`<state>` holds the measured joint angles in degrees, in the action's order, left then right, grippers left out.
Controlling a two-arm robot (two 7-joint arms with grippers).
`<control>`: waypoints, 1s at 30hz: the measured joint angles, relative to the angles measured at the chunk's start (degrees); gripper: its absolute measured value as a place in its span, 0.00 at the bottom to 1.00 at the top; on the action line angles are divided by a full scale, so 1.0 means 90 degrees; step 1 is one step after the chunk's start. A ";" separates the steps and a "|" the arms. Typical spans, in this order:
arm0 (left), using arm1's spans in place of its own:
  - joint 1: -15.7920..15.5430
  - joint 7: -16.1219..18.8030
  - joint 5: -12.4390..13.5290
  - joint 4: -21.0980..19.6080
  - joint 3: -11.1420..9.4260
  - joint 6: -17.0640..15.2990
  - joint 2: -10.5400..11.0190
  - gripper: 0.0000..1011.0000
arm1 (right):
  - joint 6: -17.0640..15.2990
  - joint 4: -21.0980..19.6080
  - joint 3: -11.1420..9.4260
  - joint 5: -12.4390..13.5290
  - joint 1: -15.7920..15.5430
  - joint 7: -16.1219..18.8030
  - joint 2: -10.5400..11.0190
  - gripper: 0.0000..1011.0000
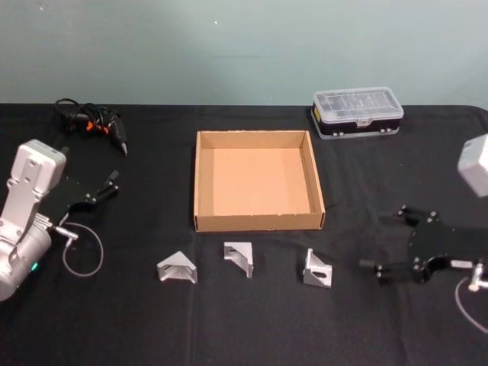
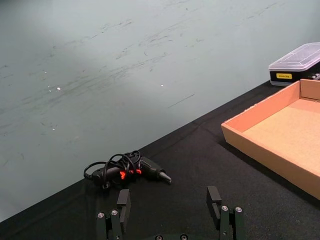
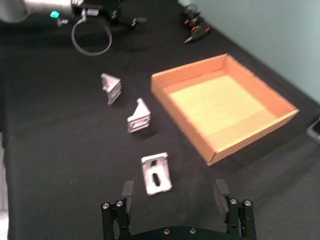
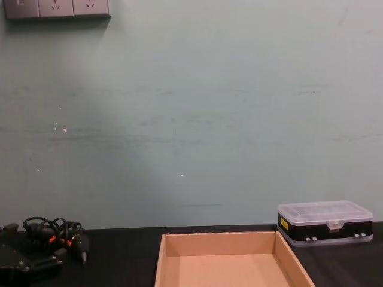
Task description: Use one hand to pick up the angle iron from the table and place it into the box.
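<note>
My right gripper (image 1: 379,242), fingers apart, hangs near the nearest angle iron (image 1: 317,269) on the table (image 1: 252,328) before the box (image 1: 197,183); I'd straddle its upright flange squarely before closing; left gripper (image 1: 107,187) idles far left.

Bare table (image 1: 345,242) lies between my right tool (image 1: 375,241) and the nearest angle iron (image 1: 317,269); the low wall of the box (image 1: 259,222) stands behind.

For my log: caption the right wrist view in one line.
Open right pincer points at the nearest of three angle irons lying beside the empty box; left arm parked beyond.
</note>
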<state>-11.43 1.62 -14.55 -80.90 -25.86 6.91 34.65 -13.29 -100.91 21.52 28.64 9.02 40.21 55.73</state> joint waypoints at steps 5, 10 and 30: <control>0.0000 0.0000 0.0000 0.0000 0.0000 0.0000 0.0000 0.99 | -0.0030 0.0155 0.0335 -0.0195 0.0161 0.0089 -0.0140 0.99; 0.0000 0.0000 0.0000 0.0000 0.0000 0.0000 0.0000 0.99 | -0.0041 0.0264 0.0531 -0.0307 0.0264 0.0108 -0.0261 0.99; 0.0000 0.0000 0.0000 0.0000 0.0000 0.0000 0.0000 0.99 | -0.0093 0.0812 0.1151 -0.0705 0.0881 0.0197 -0.0892 0.99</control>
<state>-11.43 1.62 -14.55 -80.90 -25.86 6.91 34.65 -14.13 -93.60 31.88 22.29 16.95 41.99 47.71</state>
